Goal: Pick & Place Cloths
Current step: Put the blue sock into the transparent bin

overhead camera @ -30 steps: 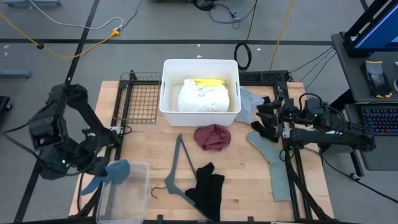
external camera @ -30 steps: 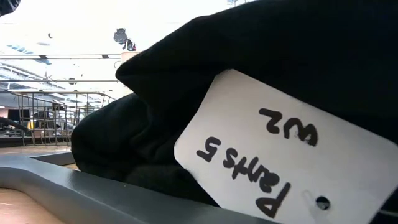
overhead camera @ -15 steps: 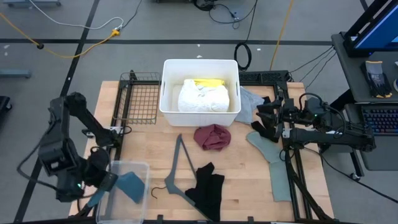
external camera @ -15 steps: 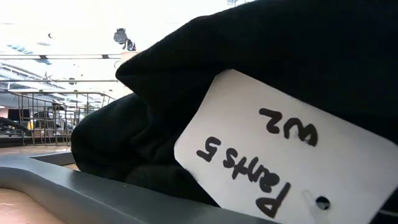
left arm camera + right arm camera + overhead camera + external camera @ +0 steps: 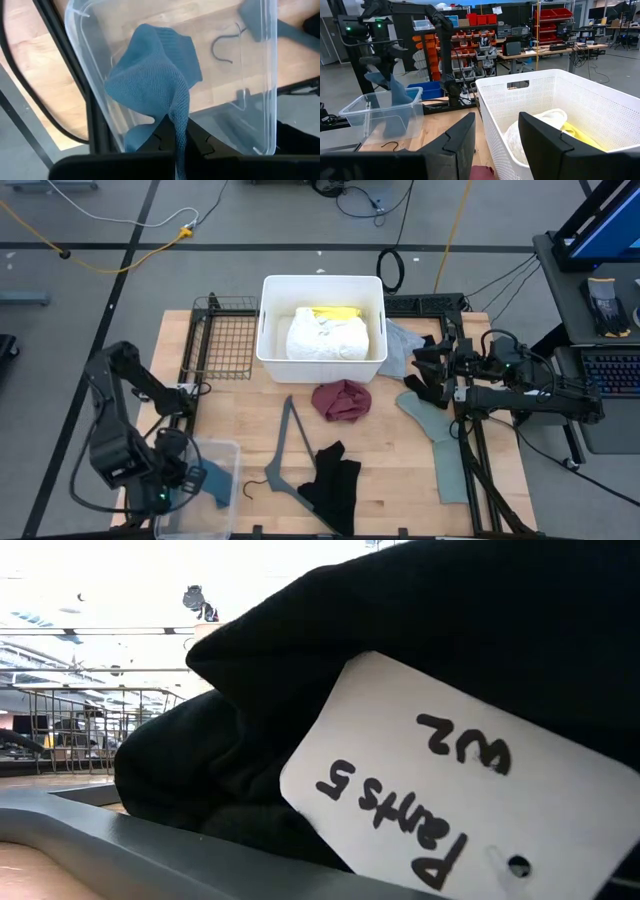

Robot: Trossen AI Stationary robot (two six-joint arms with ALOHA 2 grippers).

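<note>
teal-blue knit cloth (image 5: 150,85) hangs limp and light from my left gripper (image 5: 175,142), clenched on one bunched edge over the clear bin (image 5: 260,90); my right gripper (image 5: 495,145) waits half-spread, empty.

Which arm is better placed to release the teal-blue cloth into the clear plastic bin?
The left arm. Its tool is shut on the teal-blue knitted cloth, which hangs over the clear plastic bin. The right tool waits, open and empty, beside the white perforated basket.
</note>
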